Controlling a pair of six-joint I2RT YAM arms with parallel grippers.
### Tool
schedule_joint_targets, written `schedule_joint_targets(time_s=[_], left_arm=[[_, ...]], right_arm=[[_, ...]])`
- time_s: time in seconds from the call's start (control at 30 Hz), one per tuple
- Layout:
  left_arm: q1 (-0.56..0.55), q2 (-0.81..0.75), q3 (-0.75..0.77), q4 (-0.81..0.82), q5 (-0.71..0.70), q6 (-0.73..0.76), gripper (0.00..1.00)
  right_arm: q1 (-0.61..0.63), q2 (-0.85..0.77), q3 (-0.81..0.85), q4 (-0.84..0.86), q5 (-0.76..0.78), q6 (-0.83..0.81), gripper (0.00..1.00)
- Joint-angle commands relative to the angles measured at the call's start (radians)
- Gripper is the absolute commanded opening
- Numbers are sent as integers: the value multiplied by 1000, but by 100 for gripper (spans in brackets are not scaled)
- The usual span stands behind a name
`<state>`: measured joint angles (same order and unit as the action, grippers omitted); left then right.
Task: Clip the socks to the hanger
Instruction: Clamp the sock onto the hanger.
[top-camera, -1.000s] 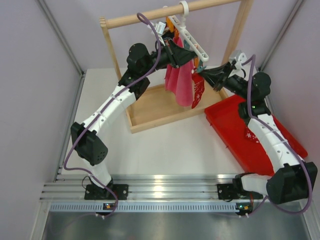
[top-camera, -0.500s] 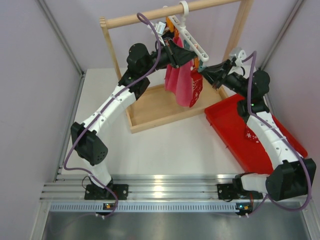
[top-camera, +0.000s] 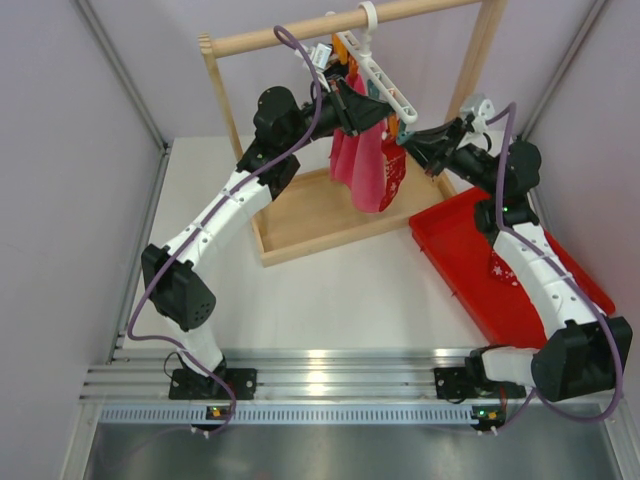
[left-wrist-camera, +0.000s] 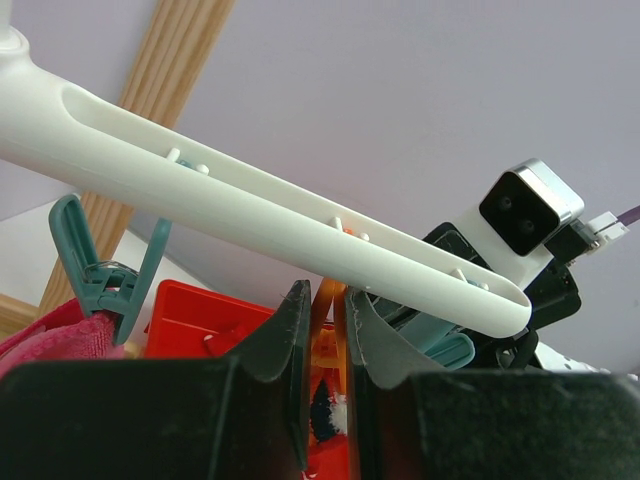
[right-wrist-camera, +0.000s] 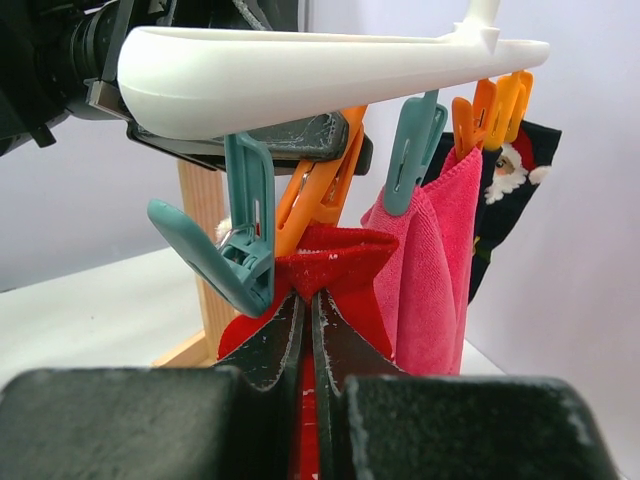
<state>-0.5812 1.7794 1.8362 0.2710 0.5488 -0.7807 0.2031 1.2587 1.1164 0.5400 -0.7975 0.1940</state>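
The white hanger (top-camera: 385, 85) hangs by its hook from the wooden rail. My left gripper (top-camera: 362, 112) is shut on an orange clip (left-wrist-camera: 326, 312) near the hanger's low end, and squeezes its handles between the fingers (left-wrist-camera: 290, 335). My right gripper (top-camera: 408, 142) is shut on a red sock (top-camera: 393, 175) and holds its top edge (right-wrist-camera: 335, 255) up against the orange clip (right-wrist-camera: 325, 190), beside a teal clip (right-wrist-camera: 245, 250). The rest of the sock hangs below. The second red sock (top-camera: 500, 268) lies in the red tray (top-camera: 470, 240).
A pink cloth (top-camera: 362, 165) and a black cloth (right-wrist-camera: 510, 180) hang from clips further along the hanger. The wooden rail frame (top-camera: 300, 215) stands at the back of the table. The red tray lies under my right arm.
My right gripper has barely moved with the red sock, keeping its top edge up to the orange clip. My left gripper has stayed on the clip.
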Motion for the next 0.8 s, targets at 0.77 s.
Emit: schedule_joint_targets(time_s=[0.77], left_arm=[[9, -1, -8, -33, -47, 0, 31]], right_arm=[[18, -41, 57, 20, 7, -24, 0]])
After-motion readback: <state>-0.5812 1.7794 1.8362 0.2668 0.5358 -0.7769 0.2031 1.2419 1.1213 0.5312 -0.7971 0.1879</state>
